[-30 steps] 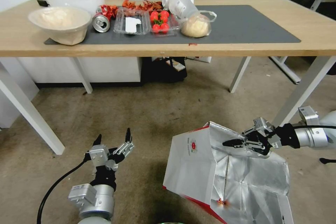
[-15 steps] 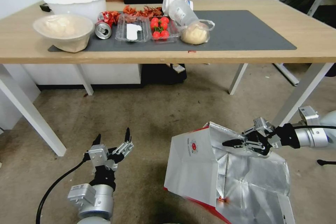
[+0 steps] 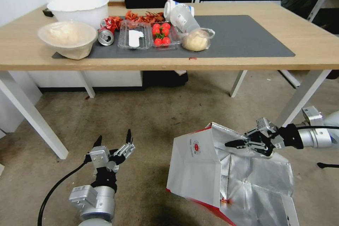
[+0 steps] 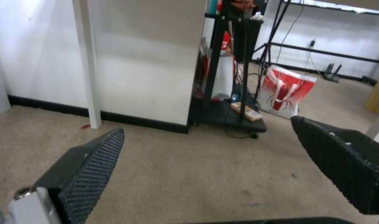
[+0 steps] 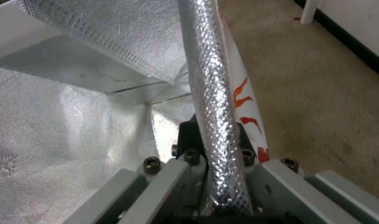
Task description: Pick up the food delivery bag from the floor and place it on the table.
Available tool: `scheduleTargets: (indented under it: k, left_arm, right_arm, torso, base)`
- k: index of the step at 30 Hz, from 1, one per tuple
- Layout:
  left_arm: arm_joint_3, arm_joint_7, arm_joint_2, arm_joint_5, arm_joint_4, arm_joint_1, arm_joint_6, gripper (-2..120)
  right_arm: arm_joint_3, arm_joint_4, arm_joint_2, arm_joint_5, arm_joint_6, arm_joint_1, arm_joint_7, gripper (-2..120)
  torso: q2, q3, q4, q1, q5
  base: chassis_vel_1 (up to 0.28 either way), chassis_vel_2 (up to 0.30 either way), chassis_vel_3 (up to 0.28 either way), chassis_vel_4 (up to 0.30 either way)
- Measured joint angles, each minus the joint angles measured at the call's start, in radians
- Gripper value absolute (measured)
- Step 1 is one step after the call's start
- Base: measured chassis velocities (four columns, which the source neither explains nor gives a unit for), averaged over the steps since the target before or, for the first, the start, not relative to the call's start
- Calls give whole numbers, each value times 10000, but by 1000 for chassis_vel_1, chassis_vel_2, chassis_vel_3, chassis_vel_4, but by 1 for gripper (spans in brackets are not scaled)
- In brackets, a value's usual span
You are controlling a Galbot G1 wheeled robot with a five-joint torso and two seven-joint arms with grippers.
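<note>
The food delivery bag (image 3: pixel 197 169), white with a foil lining and red trim, hangs tilted over the carpeted floor (image 3: pixel 148 120) at the lower right of the head view. Its bottom runs past the picture's edge. My right gripper (image 3: pixel 229 144) is shut on the bag's upper rim. In the right wrist view that foil rim (image 5: pixel 210 93) runs between the jaws. My left gripper (image 3: pixel 113 138) stands open low over the floor to the bag's left, holding nothing, its ribbed pads (image 4: pixel 94 168) wide apart. The light-wood table (image 3: pixel 310 47) with its dark grey mat (image 3: pixel 247 37) lies ahead.
On the mat's left half stand two white bowls (image 3: pixel 69 37), a can (image 3: pixel 105 36), a tray of tomatoes (image 3: pixel 161 34) and a bun in clear plastic (image 3: pixel 195 40). White table legs (image 3: pixel 300 99) slant down near the right arm. A red-and-white bag (image 4: pixel 287 93) leans by a black rack.
The whole head view has shifted, so the table sits lower in the picture. Both grippers and the bag keep their places in the picture, with the grip unchanged.
</note>
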Motion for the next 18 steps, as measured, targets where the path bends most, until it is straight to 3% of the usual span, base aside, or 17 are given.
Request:
scheduleTargets:
  k: [18]
  left_arm:
    - [-8,11,147,-54,69,-123,44,100]
  right_arm:
    - [42,180,-67,-30,37,-45,-4,0]
  torso:
    - [743,532,0,215,0]
  base:
    - [0,0,0,0]
